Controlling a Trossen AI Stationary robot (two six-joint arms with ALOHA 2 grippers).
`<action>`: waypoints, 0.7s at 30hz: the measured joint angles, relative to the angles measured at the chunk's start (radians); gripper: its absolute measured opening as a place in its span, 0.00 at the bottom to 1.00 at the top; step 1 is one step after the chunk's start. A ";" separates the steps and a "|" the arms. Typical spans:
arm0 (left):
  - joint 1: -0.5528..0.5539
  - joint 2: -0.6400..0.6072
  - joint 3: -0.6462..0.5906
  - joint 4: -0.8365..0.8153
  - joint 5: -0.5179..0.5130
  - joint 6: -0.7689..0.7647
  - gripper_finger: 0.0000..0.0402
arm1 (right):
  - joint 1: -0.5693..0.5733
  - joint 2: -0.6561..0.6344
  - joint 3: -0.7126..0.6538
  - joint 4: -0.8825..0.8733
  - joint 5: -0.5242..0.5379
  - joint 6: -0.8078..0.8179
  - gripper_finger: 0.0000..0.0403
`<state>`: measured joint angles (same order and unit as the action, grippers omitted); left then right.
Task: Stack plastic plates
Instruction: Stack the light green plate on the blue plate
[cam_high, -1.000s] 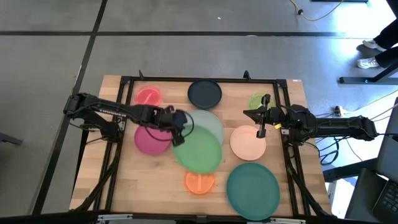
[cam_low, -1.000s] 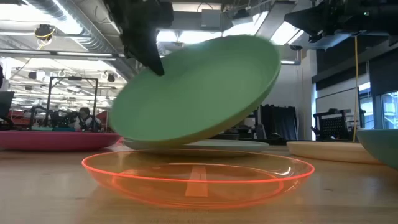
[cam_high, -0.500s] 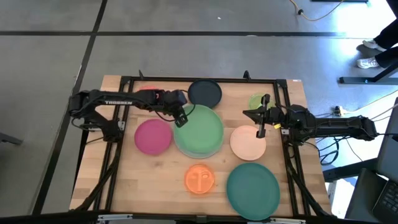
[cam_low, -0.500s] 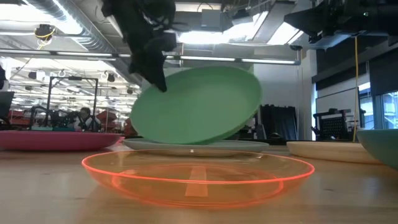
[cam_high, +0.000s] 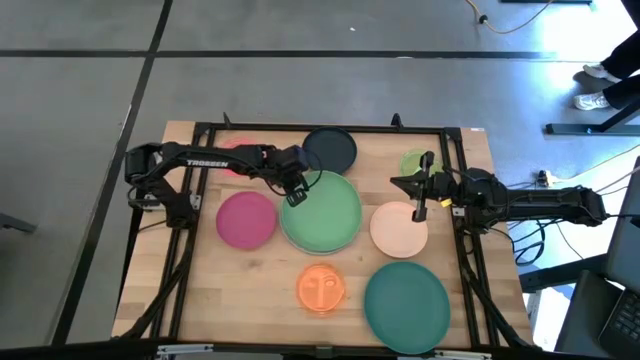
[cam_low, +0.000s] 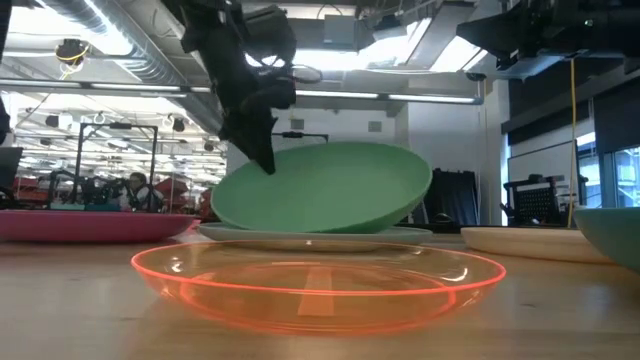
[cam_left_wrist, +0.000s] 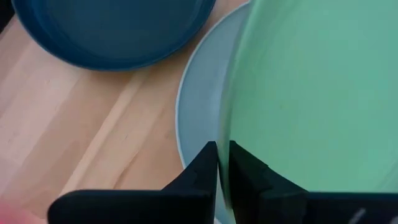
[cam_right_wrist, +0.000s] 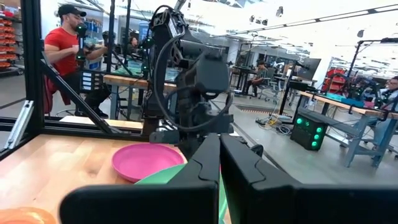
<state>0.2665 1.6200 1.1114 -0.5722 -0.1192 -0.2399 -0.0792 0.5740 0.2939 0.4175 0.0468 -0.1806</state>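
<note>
Over the last second the left gripper (cam_high: 294, 197), clamped on the rim of the large light green plastic plate (cam_high: 322, 211), lowered it, still tilted, over the pale blue plate (cam_left_wrist: 198, 118) mid-table, while the right gripper (cam_high: 421, 214), fingers closed and empty, hovered over the peach plate (cam_high: 398, 230).

Centre of desk (cam_high: 260, 290): one large plate (cam_high: 322, 212) tilts on another large plate (cam_left_wrist: 200, 106) lying flat beneath it.
Left claw (cam_high: 291, 194): pinches the left rim of the tilted plate.
Left of the stack: a medium plate (cam_high: 246, 219).
Behind the stack: a medium plate (cam_high: 329, 150); a small plate (cam_high: 238, 155) in the back left, partly under the left arm.
Right of the stack: a medium plate (cam_high: 397, 229), with the right claw (cam_high: 421, 203) above its back edge.
Back right: a small plate (cam_high: 414, 163), seemingly half hidden by the right arm.
Front: a small plate (cam_high: 321, 289); a large plate (cam_high: 406, 301) at front right.
</note>
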 joint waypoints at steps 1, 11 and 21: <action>0.000 0.009 0.000 0.002 -0.002 0.005 0.05 | 0.000 0.000 0.000 0.000 0.000 0.000 0.02; 0.005 0.045 0.000 0.009 -0.034 0.011 0.07 | 0.000 0.000 0.000 0.000 0.001 -0.007 0.02; 0.008 0.058 -0.002 0.007 -0.061 0.009 0.22 | 0.000 0.000 0.000 0.000 -0.002 -0.007 0.02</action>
<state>0.2749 1.6783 1.1099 -0.5652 -0.1803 -0.2310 -0.0792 0.5741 0.2939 0.4177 0.0444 -0.1879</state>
